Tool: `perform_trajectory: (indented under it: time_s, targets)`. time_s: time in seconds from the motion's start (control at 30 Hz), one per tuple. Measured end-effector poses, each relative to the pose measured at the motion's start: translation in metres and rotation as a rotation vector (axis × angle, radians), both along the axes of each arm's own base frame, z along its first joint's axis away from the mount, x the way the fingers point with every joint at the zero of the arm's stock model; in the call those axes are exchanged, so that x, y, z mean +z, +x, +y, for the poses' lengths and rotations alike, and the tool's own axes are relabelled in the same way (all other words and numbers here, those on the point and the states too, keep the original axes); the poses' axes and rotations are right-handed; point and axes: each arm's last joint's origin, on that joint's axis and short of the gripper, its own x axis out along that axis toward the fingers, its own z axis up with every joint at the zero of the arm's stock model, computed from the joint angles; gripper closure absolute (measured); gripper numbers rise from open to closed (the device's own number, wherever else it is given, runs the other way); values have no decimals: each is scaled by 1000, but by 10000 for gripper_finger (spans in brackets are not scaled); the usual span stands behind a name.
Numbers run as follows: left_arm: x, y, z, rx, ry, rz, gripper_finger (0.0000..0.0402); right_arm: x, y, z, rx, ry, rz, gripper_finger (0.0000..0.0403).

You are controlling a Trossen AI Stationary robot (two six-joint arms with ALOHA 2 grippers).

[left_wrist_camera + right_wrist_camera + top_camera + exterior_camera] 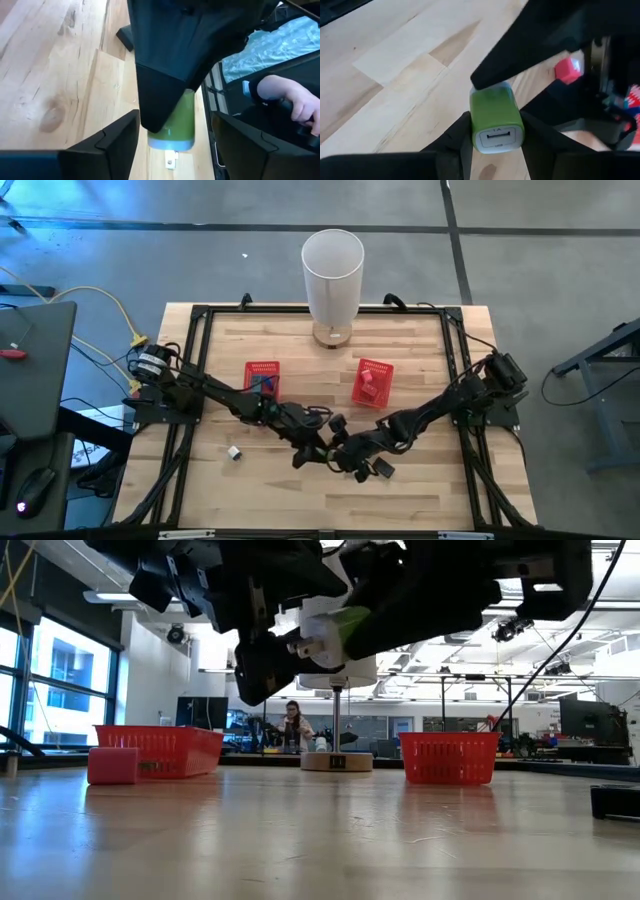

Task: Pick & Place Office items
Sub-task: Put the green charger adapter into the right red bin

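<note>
Left basket (262, 376): red mesh, on the table (200, 490), behind and left of where the arms meet; contents too small to name.
Small white item (233, 452): lies alone on the table, left of both arms, well apart from them.
Left gripper (312, 452): near the table's front centre, nose to nose with the right arm. Its jaws are spread wide in the left wrist view, one either side of the charger, neither touching it.
Charger (496, 123): a green block with a white end face carrying a USB socket, lifted clear of the table. It sits between the two grippers, squarely in the left jaws' gap.
Long axis: runs along the line from one gripper to the other, socket end towards the right wrist camera.
Right gripper (345, 457): jaws closed on the charger's two green flanks.
Nearer arm: right holds it; left is next to it. Judged a hand-over, turning on the left jaws closing on the free end.
Right basket (372, 383): red mesh, behind the right arm, a pink-red item inside.
Black item (381, 470): on the table just front-right of the right gripper.
</note>
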Motion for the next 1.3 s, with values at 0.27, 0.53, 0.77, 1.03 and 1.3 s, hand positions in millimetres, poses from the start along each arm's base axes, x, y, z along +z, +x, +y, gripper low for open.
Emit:
perform_trajectory:
  time_s: [0.27,0.53,0.77,1.03,1.3]
  targets:
    - [0,4,15,44,0,1,158,-9,-7,-3,-141,127,143,282]
    - [0,5,20,44,30,-13,157,-17,-17,-7,-327,218,281,282]
    - [-1,4,20,36,38,-3,157,-15,-35,-16,-545,202,378,282]
    - [-3,3,19,32,41,14,157,-17,-52,-14,-709,201,464,282]
    - [-3,3,19,31,39,15,157,-19,-68,-10,-834,174,530,282]
